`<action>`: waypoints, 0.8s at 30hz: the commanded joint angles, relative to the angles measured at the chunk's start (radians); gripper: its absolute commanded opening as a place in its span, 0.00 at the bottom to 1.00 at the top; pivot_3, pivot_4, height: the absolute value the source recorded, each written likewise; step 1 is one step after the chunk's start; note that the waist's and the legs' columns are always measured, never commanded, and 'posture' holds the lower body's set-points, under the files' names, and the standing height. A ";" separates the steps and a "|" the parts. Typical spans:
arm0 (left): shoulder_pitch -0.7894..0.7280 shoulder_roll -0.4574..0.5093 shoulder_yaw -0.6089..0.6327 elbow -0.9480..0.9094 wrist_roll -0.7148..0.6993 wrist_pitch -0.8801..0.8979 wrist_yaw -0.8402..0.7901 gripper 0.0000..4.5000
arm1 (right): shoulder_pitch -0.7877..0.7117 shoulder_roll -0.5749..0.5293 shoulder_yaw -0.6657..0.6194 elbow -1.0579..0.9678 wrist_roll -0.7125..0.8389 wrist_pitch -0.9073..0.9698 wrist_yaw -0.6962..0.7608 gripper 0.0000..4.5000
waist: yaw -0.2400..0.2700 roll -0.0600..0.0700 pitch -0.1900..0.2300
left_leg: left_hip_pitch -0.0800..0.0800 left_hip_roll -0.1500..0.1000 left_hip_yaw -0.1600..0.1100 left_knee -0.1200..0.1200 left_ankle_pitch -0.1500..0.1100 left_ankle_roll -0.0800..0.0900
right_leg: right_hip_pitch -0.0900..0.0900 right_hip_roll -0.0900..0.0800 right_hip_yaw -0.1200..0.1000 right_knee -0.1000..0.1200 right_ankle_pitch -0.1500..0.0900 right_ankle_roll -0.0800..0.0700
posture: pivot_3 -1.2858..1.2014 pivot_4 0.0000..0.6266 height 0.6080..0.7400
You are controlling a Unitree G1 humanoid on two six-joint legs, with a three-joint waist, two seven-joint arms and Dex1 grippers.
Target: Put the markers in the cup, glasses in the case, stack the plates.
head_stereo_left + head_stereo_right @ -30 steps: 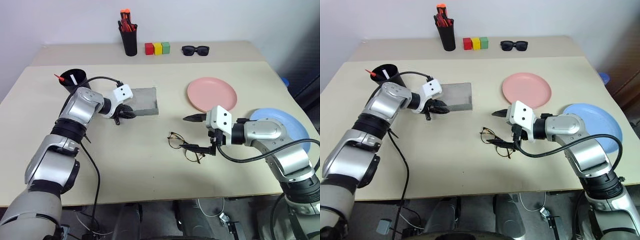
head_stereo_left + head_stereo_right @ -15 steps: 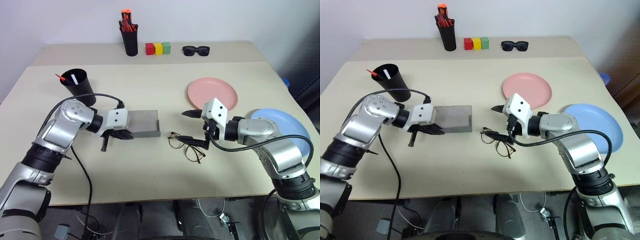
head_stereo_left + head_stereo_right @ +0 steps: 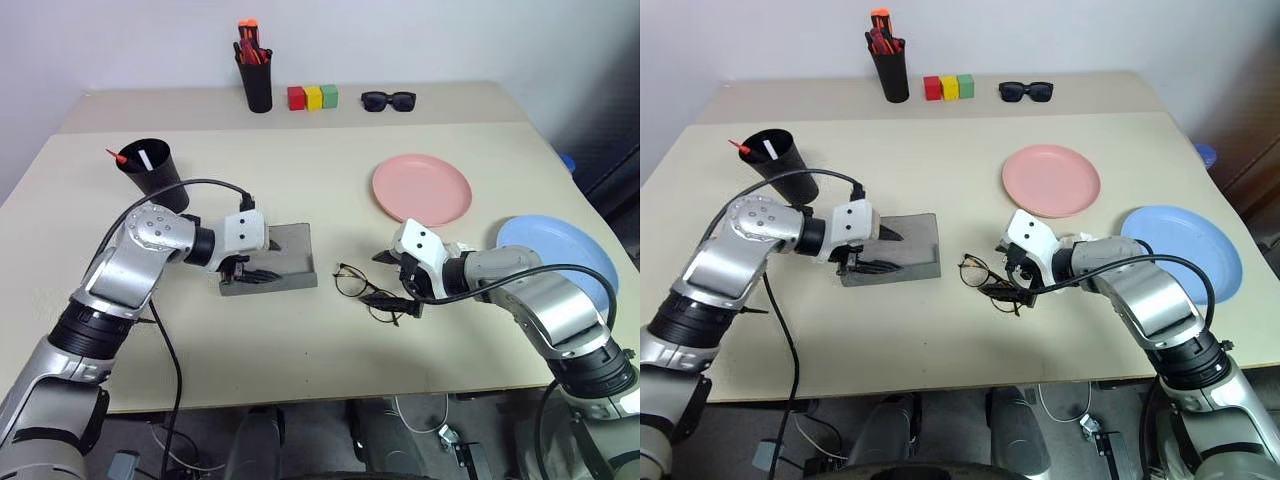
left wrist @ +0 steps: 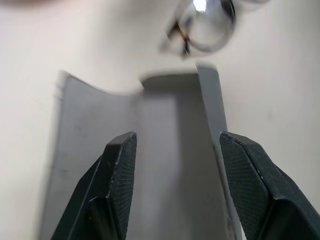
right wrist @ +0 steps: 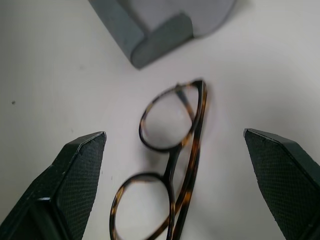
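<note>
We are on the glasses step: right gripper (image 5: pixel 175 187), jaws spread, straddles the glasses (image 5: pixel 167 190); next we pinch and carry them to the case (image 3: pixel 270 262), where left gripper (image 4: pixel 172 165) hovers, jaws parted.

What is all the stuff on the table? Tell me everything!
cup: 1, black, far left, markers inside
markers: 2, red and white, in the cup
case: 1, grey, middle left
glasses: 1, dark thin frame, middle
plates: 2, pink and blue, right side, apart
pen pot: 1, black, orange-red pens, back
blocks: 3, red, yellow, green, back
sunglasses: 1, black, back
left gripper: jaws apart, at the case
right gripper: jaws wide, over the glasses
</note>
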 commanded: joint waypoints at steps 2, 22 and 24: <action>0.100 0.046 0.142 -0.213 -0.090 0.114 0.064 0.62 | -0.009 -0.006 0.008 -0.006 -0.009 0.047 -0.025 0.83 | 0.003 0.000 0.000 | 0.000 0.000 0.000 0.000 0.000 0.000 | 0.000 0.000 0.000 0.001 0.000 0.000 | 0.52 0.24 1.00; 0.616 0.073 0.476 -0.330 -0.178 0.212 0.268 0.62 | -0.166 0.041 0.015 -0.036 -0.014 -0.001 -0.024 0.02 | 0.002 0.001 0.000 | 0.001 0.000 0.002 0.001 0.000 0.000 | 0.000 0.000 0.000 0.000 -0.003 -0.005 | 0.52 0.24 1.00; 0.676 0.053 0.536 -0.309 -0.187 0.208 0.281 0.62 | -0.232 0.087 0.033 -0.047 -0.008 -0.002 -0.030 0.02 | -0.008 0.001 0.000 | 0.002 0.001 0.002 0.001 0.000 0.000 | 0.000 0.000 0.000 0.000 -0.003 -0.005 | 0.52 0.24 1.00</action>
